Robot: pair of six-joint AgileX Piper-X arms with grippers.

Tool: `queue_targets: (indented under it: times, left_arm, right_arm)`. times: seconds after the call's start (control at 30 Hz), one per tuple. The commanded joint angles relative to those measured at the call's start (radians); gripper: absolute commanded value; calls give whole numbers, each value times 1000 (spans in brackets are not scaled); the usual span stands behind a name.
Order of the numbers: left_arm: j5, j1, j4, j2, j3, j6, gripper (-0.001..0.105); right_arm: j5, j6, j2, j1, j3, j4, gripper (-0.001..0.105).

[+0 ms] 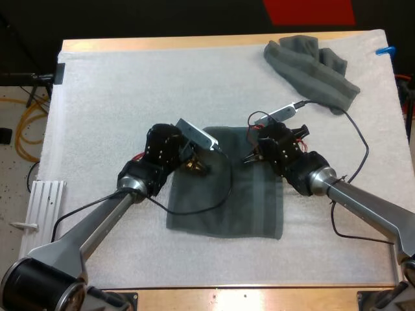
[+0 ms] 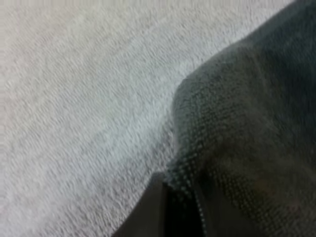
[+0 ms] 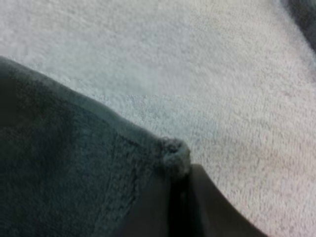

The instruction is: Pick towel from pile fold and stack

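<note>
flat towel (image 1: pixel 253 201) lies mid-mat (image 1: pixel 110 97). l gripper (image 1: pixel 197 166) at its 11 o'clock corner, fingers (image 2: pixel 143 217) pinching the cloth edge. r gripper (image 1: pixel 250 157) at the 1 o'clock corner, fingers (image 3: pixel 217 207) nipping a small bunched tip. crumpled towel (image 1: pixel 311 71) sits at mat's 1 o'clock, well apart from both.

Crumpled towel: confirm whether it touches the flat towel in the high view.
No, the crumpled towel lies apart from the flat towel, with bare white mat between them.
</note>
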State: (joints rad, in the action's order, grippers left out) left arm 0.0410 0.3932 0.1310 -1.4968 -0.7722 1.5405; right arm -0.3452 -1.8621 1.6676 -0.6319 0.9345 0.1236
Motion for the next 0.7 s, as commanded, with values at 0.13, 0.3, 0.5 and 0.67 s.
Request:
queue_targets:
  times: [0.13, 0.3, 0.5, 0.67]
  left_arm:
    - [-8, -2, 97, 26, -82, 5, 35]
    - [-58, -2, 160, 93, -128, 2, 48]
    - [-119, -2, 246, 266, -135, -20, 48]
    - [-119, -2, 401, 467, -135, -12, 48]
  right_arm:
    - [10, -4, -56, 12, 47, -5, 36]
    - [-12, -4, -126, 31, 100, 68, 67]
    - [-17, -1, -270, 31, 127, 209, 67]
    - [-10, 72, -465, 29, 127, 418, 67]
